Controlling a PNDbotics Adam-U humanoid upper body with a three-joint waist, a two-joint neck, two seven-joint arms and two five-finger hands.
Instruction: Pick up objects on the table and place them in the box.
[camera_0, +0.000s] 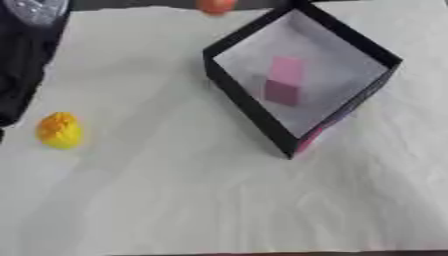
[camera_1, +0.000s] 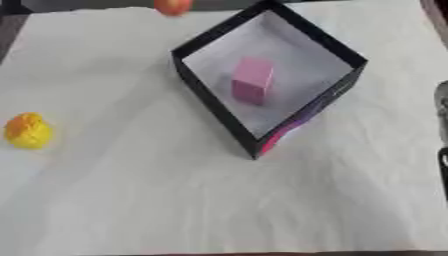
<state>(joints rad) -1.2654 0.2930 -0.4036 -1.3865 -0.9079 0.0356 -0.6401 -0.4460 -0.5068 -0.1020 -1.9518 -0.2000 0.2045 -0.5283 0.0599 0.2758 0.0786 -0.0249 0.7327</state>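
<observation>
A black-walled box (camera_0: 248, 106) with a pale floor stands at the back right of the table, turned so one corner points toward me. Inside it lies a pink block (camera_0: 284, 80). A yellow lumpy object (camera_0: 59, 131) rests on the white cover at the left. In the air, left of the box, my left hand holds a small orange-red round object (camera_0: 215, 5). Part of my left arm (camera_0: 22, 60), black with a silver joint, shows at the upper left edge, apart from the yellow object. A sliver of my right arm (camera_1: 442, 125) shows at the right edge. Neither hand is visible.
A wrinkled white cover (camera_0: 192, 200) lies over the table from the box to the near edge. A pink patch (camera_0: 308, 137) marks the box's outer wall by its near corner. Dark floor shows beyond the far edge.
</observation>
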